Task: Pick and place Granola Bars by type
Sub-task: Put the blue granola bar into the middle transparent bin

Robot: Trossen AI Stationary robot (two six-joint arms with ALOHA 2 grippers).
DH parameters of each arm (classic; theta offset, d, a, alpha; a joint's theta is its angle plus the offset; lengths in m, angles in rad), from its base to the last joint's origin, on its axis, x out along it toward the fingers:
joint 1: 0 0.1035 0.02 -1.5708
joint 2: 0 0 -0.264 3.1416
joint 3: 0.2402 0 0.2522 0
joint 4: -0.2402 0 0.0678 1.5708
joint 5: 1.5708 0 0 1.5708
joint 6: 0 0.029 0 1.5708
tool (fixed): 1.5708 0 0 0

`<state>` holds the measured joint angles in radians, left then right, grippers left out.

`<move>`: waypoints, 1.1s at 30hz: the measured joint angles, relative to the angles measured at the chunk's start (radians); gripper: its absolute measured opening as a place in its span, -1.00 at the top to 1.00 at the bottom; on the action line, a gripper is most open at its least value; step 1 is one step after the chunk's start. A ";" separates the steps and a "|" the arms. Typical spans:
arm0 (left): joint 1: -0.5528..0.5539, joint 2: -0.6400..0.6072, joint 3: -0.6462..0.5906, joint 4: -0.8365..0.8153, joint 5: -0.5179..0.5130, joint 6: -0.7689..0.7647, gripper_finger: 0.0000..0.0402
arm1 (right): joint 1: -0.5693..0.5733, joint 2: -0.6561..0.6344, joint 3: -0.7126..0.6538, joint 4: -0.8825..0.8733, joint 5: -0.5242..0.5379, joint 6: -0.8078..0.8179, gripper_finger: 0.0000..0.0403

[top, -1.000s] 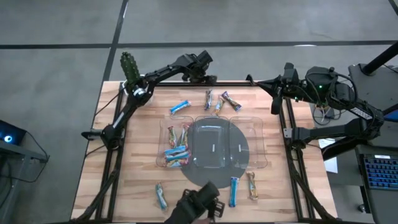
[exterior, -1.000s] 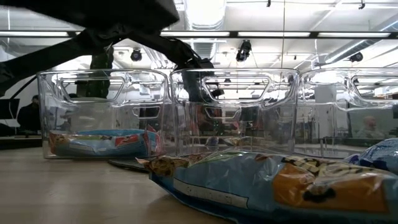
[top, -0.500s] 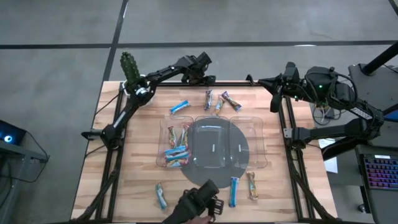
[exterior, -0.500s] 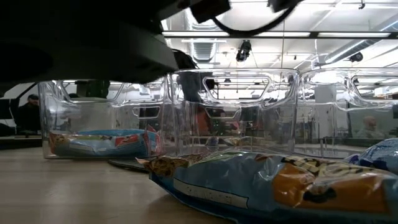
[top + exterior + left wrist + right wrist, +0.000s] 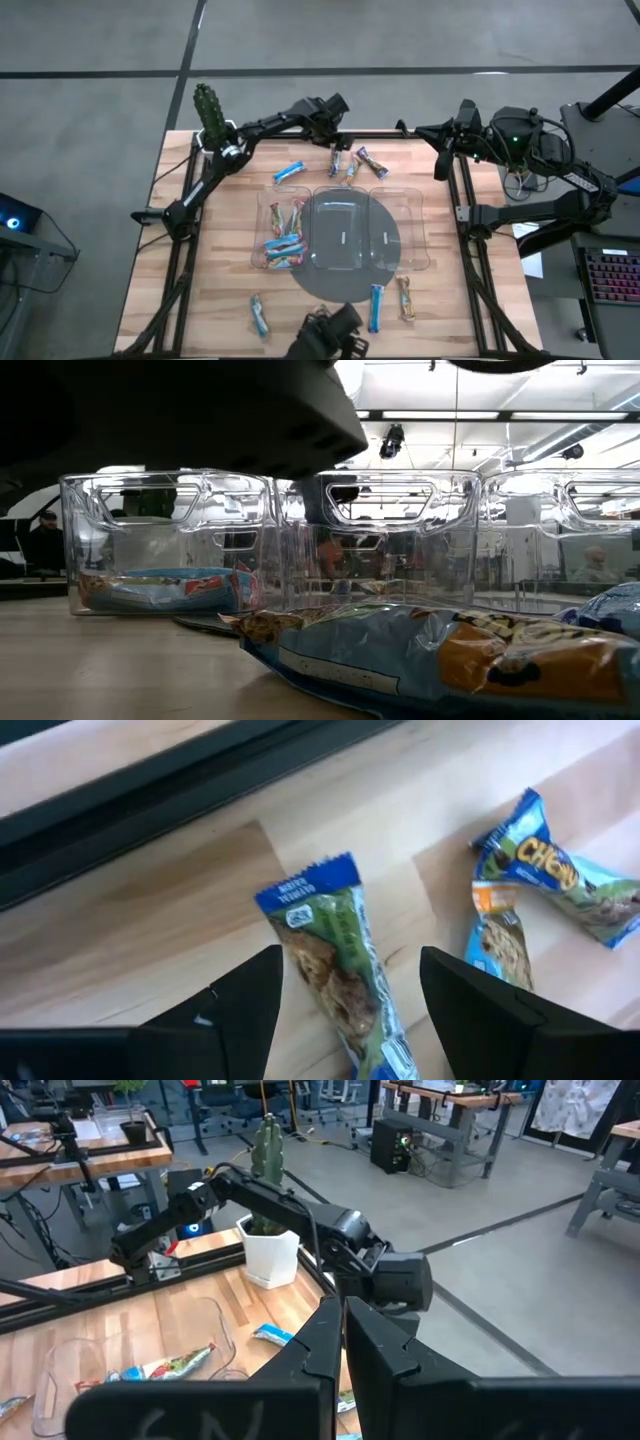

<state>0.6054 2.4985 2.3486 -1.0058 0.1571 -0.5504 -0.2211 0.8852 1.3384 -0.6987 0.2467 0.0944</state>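
I see a pale wood-grain bench carrying a clear, glossy three-bay plastic tray and crinkly foil-wrapped granola bars. My left arm reaches along the far edge; its left pincer hangs released, fingers spread either side of a green-and-blue bar lying flat on the wood, not touching it. My right arm is folded back at the far right corner, right pincer clenched on nothing. I count four loose bars at the far side, three near the front edge, and several, count unclear, piled in the tray's left bay. A spiky cactus stands in a white pot.
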 joint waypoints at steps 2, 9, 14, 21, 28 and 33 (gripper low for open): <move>-0.005 0.000 0.000 -0.002 -0.018 0.011 -0.09 | 0.000 0.000 0.000 0.000 0.000 0.000 0.96; -0.003 0.001 0.000 -0.029 -0.048 0.061 -0.02 | 0.000 0.000 0.000 0.000 0.019 0.000 0.96; -0.006 0.011 0.000 -0.026 -0.040 0.072 0.03 | 0.000 0.000 0.000 0.000 0.019 0.001 0.96; -0.017 0.011 0.000 -0.014 -0.023 0.067 0.03 | 0.000 0.000 0.000 0.000 0.018 0.003 0.96; -0.023 0.014 0.000 -0.006 -0.033 0.059 0.03 | 0.000 0.000 0.000 0.001 0.019 0.003 0.96; -0.023 0.043 0.000 -0.005 -0.040 0.054 0.03 | 0.000 0.000 0.000 0.001 0.019 0.006 0.96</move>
<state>0.5827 2.5410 2.3486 -1.0106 0.1169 -0.4960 -0.2211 0.8852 1.3384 -0.6979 0.2653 0.1005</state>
